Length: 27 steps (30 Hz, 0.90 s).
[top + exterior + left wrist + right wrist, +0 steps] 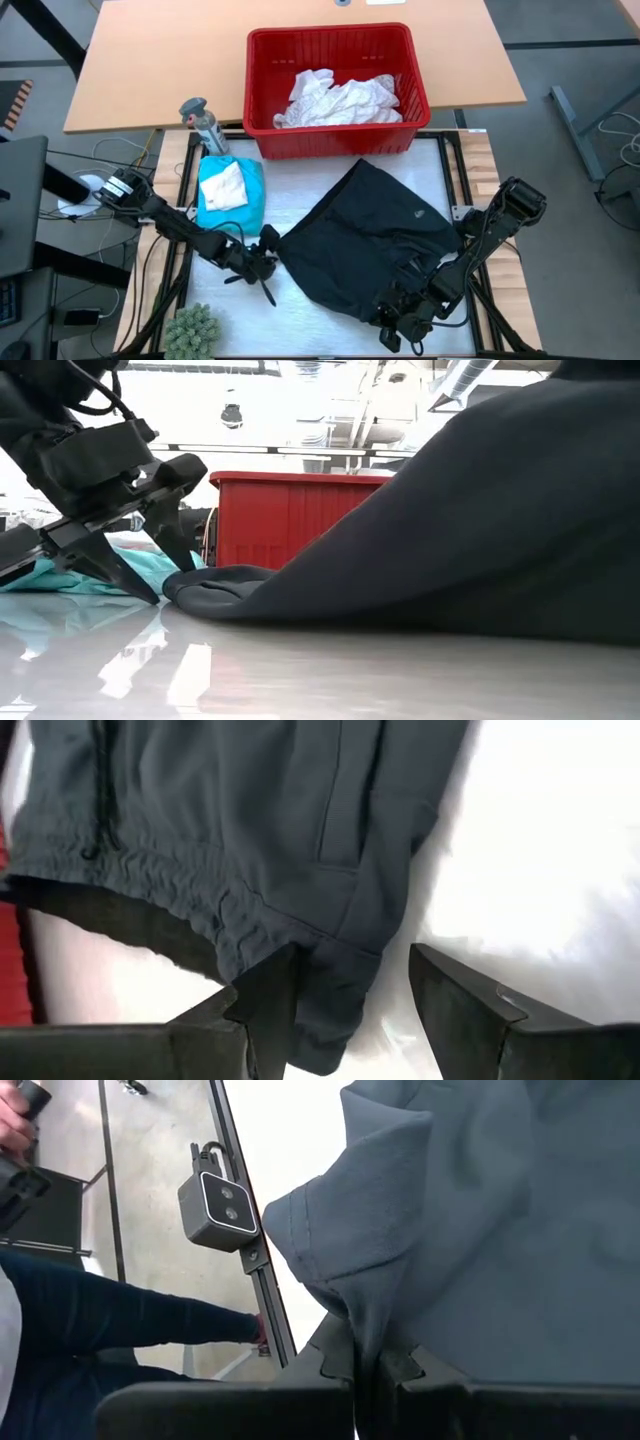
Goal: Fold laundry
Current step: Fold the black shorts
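Black soft cloth shorts (365,235) lie spread across the middle of the white table (330,175), just in front of the red plastic slatted basket (335,45). One corner of the garment, beside its gathered waistband, points toward the left arm; the opposite edge rises toward the right arm.

Left claw (262,266): positioned at the left corner of the shorts, low over the table. Its two dark fingers (268,1005) stand apart, with the hem corner lying between them. The wrist view shows the cloth touching one finger, while the other finger stands clear over bare table. The fingers are not pressed onto the fabric.

Right claw (367,1365): positioned at the near right edge of the shorts. Its fingers are together and clamped on a pinched fold of the black cloth, which is lifted off the table there. In the low view the garment slopes up from the table toward that side.

Teal cloth garment (232,190): folded flat at the left rear of the table, with a small white cloth (224,186) resting on top of it.

White crumpled laundry (338,98): inside the basket, heaped across its middle.

Small green fuzzy plant (191,327): at the near left corner, well apart from the shorts.
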Each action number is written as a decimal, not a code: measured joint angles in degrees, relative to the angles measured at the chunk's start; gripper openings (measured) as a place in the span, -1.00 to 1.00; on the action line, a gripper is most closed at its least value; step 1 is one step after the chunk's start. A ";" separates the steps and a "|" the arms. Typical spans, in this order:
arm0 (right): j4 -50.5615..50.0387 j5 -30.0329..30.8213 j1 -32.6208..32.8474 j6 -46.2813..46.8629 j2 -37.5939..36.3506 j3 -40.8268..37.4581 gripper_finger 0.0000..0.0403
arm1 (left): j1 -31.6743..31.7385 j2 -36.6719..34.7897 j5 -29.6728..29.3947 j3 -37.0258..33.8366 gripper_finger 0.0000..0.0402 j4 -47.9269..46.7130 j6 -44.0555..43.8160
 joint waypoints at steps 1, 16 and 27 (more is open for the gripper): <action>0.00 -0.01 0.00 0.00 0.00 0.00 -0.88 | 0.08 0.00 -0.07 -0.33 -0.09 0.49 0.24; 1.04 -0.15 0.00 1.52 0.00 0.01 -0.87 | 3.24 0.00 0.04 1.67 -0.95 -3.93 -7.43; 1.39 -3.45 -1.86 3.07 0.00 0.01 -0.87 | -3.46 0.00 8.70 10.26 -0.99 -21.05 -41.14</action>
